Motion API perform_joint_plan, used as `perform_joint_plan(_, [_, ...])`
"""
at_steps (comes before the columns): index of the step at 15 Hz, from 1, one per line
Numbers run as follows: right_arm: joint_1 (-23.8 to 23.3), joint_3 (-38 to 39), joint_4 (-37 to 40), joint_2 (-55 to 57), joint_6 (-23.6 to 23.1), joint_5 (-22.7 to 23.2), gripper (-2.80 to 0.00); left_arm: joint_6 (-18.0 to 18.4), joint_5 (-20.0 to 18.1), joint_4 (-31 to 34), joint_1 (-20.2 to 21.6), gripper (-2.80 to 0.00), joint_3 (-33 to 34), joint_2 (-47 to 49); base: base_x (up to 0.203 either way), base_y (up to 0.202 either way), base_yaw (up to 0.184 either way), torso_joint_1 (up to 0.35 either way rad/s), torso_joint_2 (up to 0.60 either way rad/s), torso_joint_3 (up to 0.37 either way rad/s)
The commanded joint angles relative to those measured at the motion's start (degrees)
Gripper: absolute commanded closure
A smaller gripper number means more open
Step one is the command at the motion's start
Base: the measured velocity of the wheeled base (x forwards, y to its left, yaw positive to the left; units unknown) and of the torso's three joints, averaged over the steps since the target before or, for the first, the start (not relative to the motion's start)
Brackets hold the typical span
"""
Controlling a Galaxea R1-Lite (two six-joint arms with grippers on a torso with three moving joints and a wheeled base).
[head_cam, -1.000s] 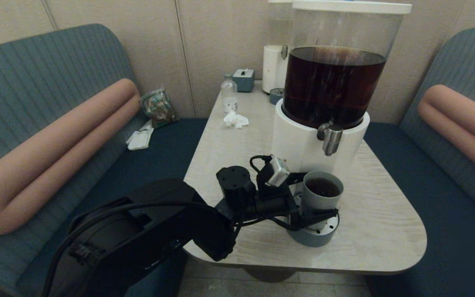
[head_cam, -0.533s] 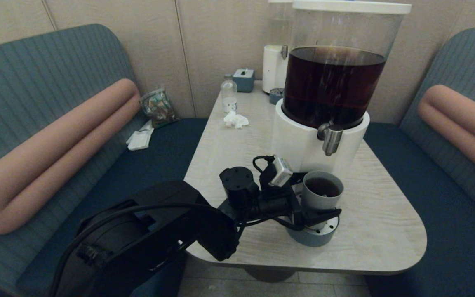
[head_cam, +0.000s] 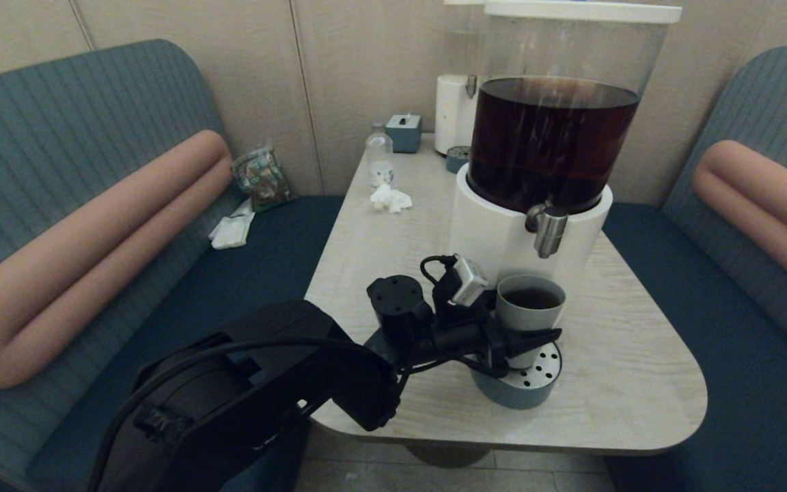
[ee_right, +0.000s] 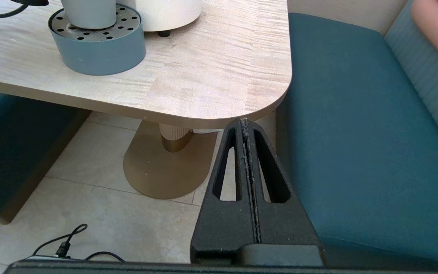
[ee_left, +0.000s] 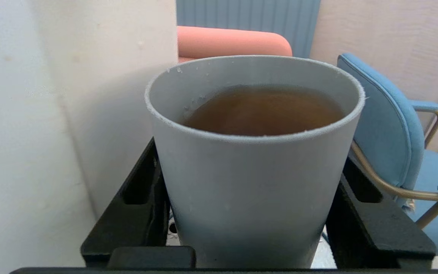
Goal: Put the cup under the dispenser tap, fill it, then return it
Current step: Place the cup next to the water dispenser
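The left gripper (head_cam: 527,340) was clamped on the cup (head_cam: 529,316), one black finger (ee_left: 139,213) pressed to each side of its wall, the cup upright and holding brown liquid directly below the dispenser tap (head_cam: 548,230), over the drip tray (head_cam: 520,383). From the tray, the dispenser's white base (head_cam: 496,236) stood at 12 o'clock on the table (head_cam: 626,383). The right gripper (ee_right: 246,125) hung off the table's near corner, fingers pressed together on nothing.
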Motion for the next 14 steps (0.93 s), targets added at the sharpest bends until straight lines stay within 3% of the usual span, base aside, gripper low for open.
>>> perform_joint_plan(1, [0.0, 0.0, 0.0, -0.1, -0.1, 0.0, 0.0, -0.1, -0.3, -0.5, -0.3, 0.0, 0.2, -0.2, 0.0, 0.0, 0.0, 0.0, 0.0, 0.0])
perform_joint_plan(14, [0.0, 0.0, 0.0, -0.1, -0.1, 0.0, 0.0, -3.0, 1.7, -5.3, -0.6, 0.0, 6.4, -3.7, 0.0, 0.0, 0.0, 0.0, 0.0, 0.0])
